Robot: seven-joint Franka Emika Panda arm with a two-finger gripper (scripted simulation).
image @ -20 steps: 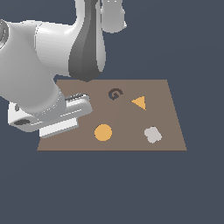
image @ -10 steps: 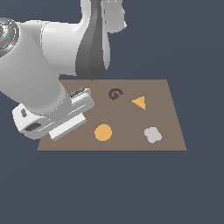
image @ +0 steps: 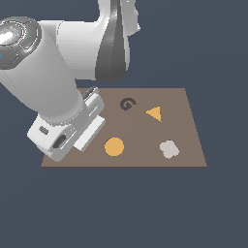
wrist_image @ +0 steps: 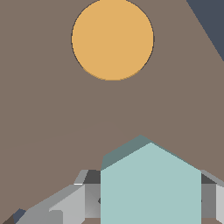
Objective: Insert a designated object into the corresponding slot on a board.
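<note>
In the wrist view the designated object, a light teal flat hexagon block (wrist_image: 150, 188), sits between the grey fingers (wrist_image: 74, 202) of my gripper (wrist_image: 148, 199), which is shut on it. The block hangs just above the brown board (wrist_image: 43, 109), a short way from the orange disc (wrist_image: 112, 39). In the exterior view the arm's white wrist housing (image: 68, 128) hangs over the left part of the board (image: 186, 140) and hides the block and the fingertips. The slot is hidden in both views.
On the board lie an orange disc (image: 114, 146), an orange triangle (image: 154, 114), a grey lobed piece (image: 168, 149) and a dark G-shaped recess (image: 127, 103). The arm's big links (image: 58, 72) loom over the exterior view's left.
The wrist housing has shifted slightly toward the exterior view's right and tilted a little steeper over the board's left part. The pieces on the board have not moved.
</note>
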